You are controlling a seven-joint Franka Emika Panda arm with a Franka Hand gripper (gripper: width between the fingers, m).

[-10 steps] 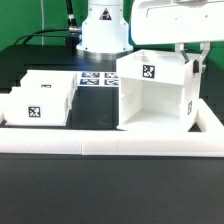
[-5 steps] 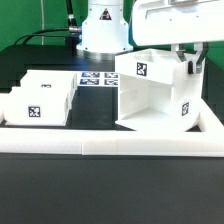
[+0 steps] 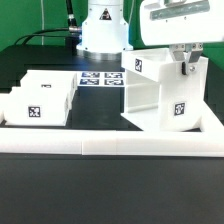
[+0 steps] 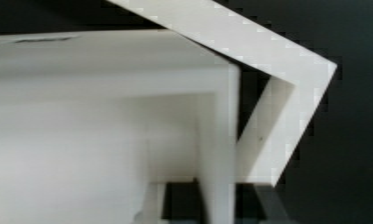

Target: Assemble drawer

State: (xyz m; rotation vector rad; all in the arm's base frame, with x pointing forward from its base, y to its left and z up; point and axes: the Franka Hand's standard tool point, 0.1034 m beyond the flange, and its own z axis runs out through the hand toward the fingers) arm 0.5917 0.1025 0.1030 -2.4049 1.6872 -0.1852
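Note:
The drawer's housing (image 3: 158, 98), a tall white open-fronted box with square tags, stands at the exterior view's right, turned at an angle. My gripper (image 3: 186, 62) comes down from above and is shut on the housing's top right wall. In the wrist view my gripper (image 4: 220, 202) straddles that thin white wall (image 4: 218, 150), with a dark finger (image 4: 186, 203) on each side. The two small white trays (image 3: 42, 97) sit together at the exterior view's left, each showing a tag; their knobs are not visible.
A long low white rail (image 3: 110, 146) runs along the front and continues up the right side. The marker board (image 3: 100, 80) lies flat behind, in front of the arm's base (image 3: 103, 35). Dark table shows between trays and housing.
The housing has swung round in my grip. My gripper has turned with it. The trays have not moved.

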